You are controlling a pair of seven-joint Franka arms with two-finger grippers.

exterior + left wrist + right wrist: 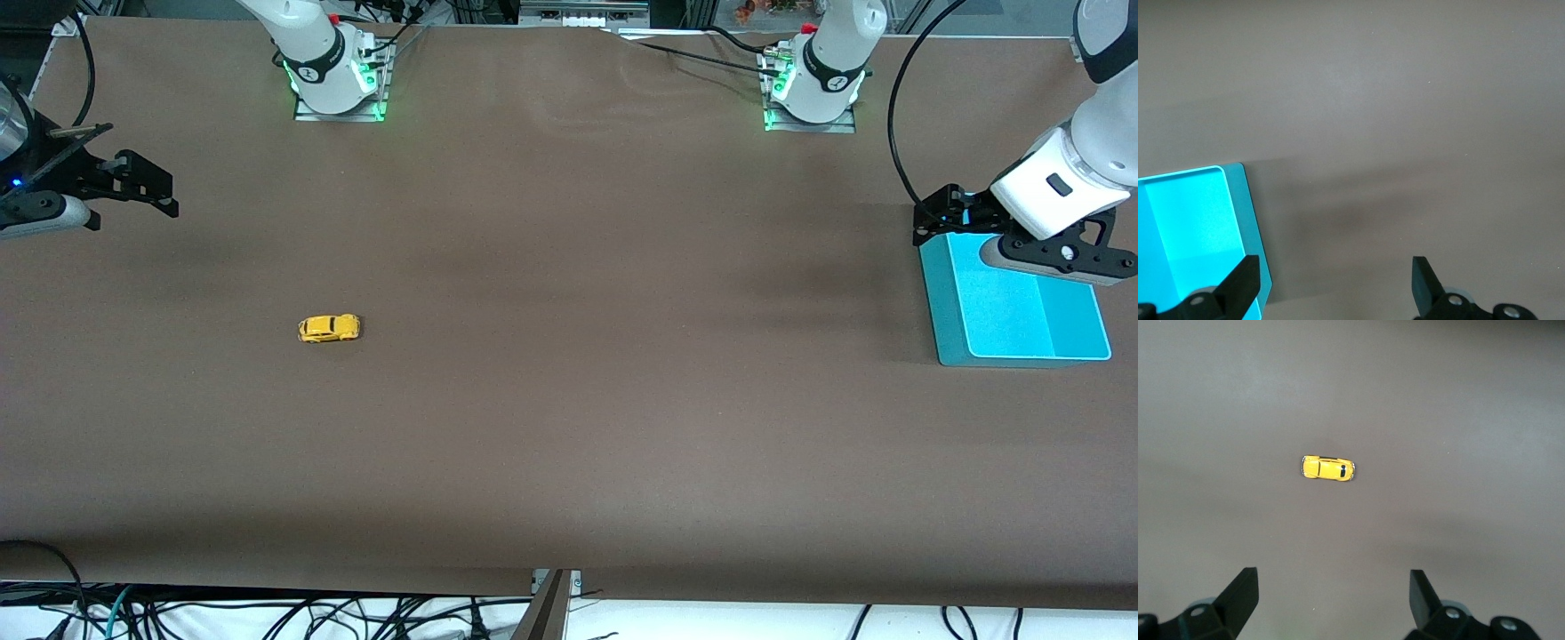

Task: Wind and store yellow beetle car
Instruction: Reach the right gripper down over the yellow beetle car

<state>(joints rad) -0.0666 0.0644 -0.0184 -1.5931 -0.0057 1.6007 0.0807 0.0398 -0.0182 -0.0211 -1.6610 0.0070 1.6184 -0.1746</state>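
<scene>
1. Right gripper (147, 188) hangs unclenched and empty over the right arm's table end; the tiny yellow beetle car (329, 328) sits around its 4 o'clock in the front view.
2. Car's long axis runs along the table's length.
3. Left gripper (933, 218) waits, spread wide, over the turquoise plastic bin (1013, 311), well apart from the car.

The yellow beetle car (329, 328) sits on its wheels on the table (569, 427), well apart from the tray (1013, 307), which lies at the left arm's end. The left gripper (933, 216) hangs over that tray's edge; the right gripper (147, 187) hangs over the table's other end, far from the tray
</scene>
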